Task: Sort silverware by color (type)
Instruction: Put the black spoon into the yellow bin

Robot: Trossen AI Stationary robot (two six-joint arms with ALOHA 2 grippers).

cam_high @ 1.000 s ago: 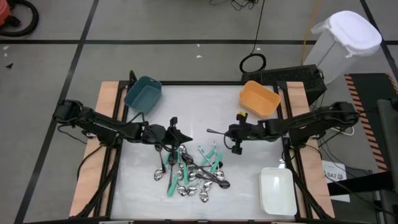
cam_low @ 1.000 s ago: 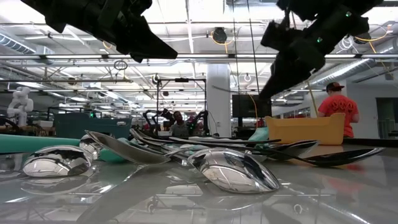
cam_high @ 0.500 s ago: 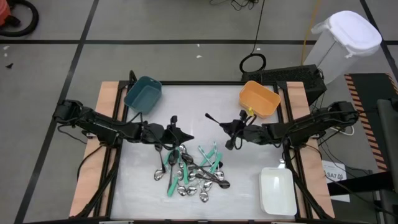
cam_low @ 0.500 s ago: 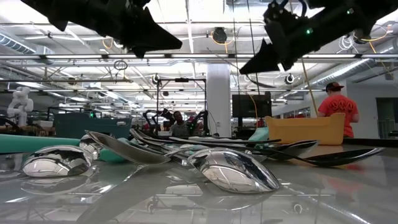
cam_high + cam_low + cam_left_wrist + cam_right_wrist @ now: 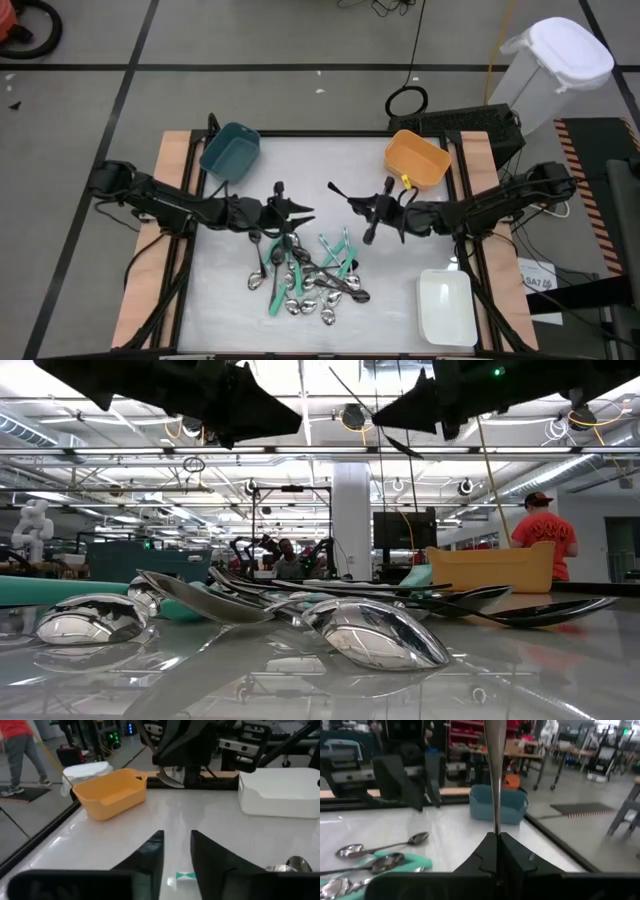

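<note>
A wide workshop with ceiling lights and benches stretches behind my white tabletop (image 5: 240, 300), and a person in a red shirt (image 5: 544, 532) stands far off past its edge. My right claw (image 5: 365, 205) is clamped shut on the handle of a dark spoon (image 5: 340, 192), held up over the middle of the tabletop; its long axis runs straight out from my fingers, bowl end leading, pointing toward the left arm's side and the teal bin (image 5: 230, 150). My left claw (image 5: 297, 213) hovers above the far edge of the silverware pile (image 5: 310, 275), its fingers standing a little apart with nothing between them that I can see. The relation that matters for the move ahead, as I judge it: the orange bin (image 5: 417, 160) lies just behind my right wrist, close by, and the white bin (image 5: 446, 305) is off to the front corner on that same side, while the teal bin sits well apart at the far left corner, nearer my left arm. The spoon points away from both nearer bins, so I would have to swing the arm round to reach either (which bin takes the dark pieces I cannot tell). All three bins look empty from above, though the teal one's floor is partly shaded. The rest of the silverware, shiny silver spoons, dark ones and teal-handled pieces (image 5: 274, 292), lies heaped and crossing at the tabletop's centre front, between and in front of both claws.
</note>
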